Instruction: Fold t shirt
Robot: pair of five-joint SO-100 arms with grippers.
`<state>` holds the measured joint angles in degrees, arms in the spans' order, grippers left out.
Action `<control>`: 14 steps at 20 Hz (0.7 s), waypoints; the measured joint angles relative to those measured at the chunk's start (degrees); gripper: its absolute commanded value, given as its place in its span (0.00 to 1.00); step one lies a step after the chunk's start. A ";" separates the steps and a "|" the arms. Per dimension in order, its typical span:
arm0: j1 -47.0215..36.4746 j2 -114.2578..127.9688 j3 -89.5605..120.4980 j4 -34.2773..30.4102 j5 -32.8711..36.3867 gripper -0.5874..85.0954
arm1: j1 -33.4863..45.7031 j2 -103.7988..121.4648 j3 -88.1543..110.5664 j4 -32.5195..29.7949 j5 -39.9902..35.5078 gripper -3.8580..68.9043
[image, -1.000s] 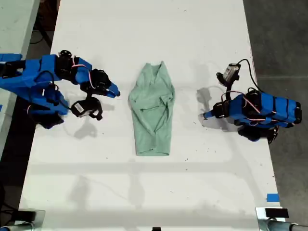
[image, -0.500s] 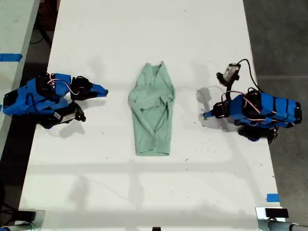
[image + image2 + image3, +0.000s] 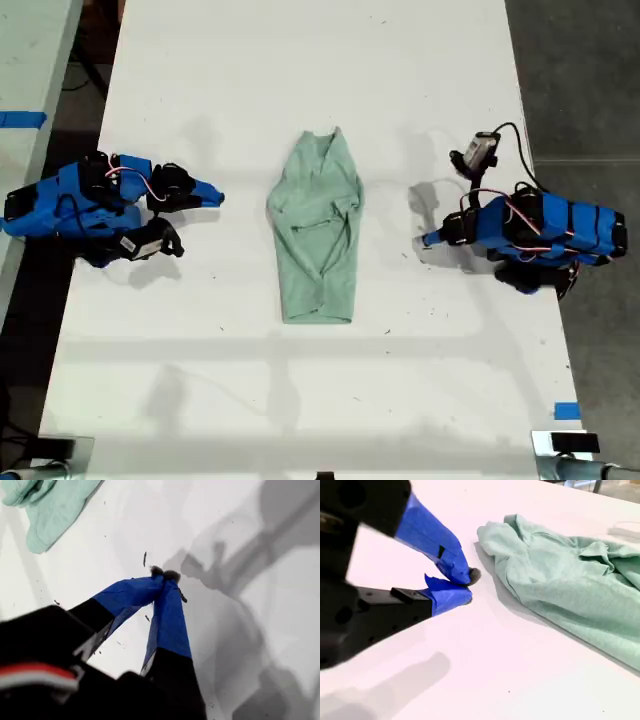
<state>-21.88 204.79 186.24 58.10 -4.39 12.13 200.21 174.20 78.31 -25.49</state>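
Note:
The pale mint-green t shirt (image 3: 318, 230) lies wrinkled and narrowly folded at the middle of the white table (image 3: 300, 400), with its tapered end toward the far edge. My first gripper (image 3: 425, 240) rests low on the table at the exterior view's right, shut on nothing. In the first wrist view its blue tips (image 3: 163, 573) meet, and only an end of the t shirt (image 3: 50, 510) shows, some way off. My second gripper (image 3: 215, 195) sits at the exterior view's left, also shut and empty. In the second wrist view it (image 3: 465, 582) is a short gap from the t shirt's edge (image 3: 570, 580).
Both arms lie folded low at the table's side edges in the exterior view. A wrist camera with its cable (image 3: 483, 150) sticks up above the first arm. Blue tape (image 3: 566, 410) marks the near corner at the exterior view's right. Dark floor (image 3: 590, 80) lies beyond that edge.
My second arm has drawn back from the t shirt toward the exterior view's left and folded down low, then nearly settled. The first arm and the t shirt have not moved.

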 measured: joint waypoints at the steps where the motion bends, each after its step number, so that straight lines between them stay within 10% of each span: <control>1: 0.00 0.00 0.00 0.00 0.00 0.05 | 0.00 0.00 0.00 0.00 0.00 0.05; 11: 5.89 0.00 0.00 0.35 1.14 0.10 | -3.60 0.00 0.00 0.09 1.14 0.07; 14: 9.23 0.00 0.00 0.35 1.14 0.11 | -4.39 0.00 0.00 0.09 -11.51 0.07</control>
<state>-12.66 204.79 186.24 58.45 -3.25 7.73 200.21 174.20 78.40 -37.00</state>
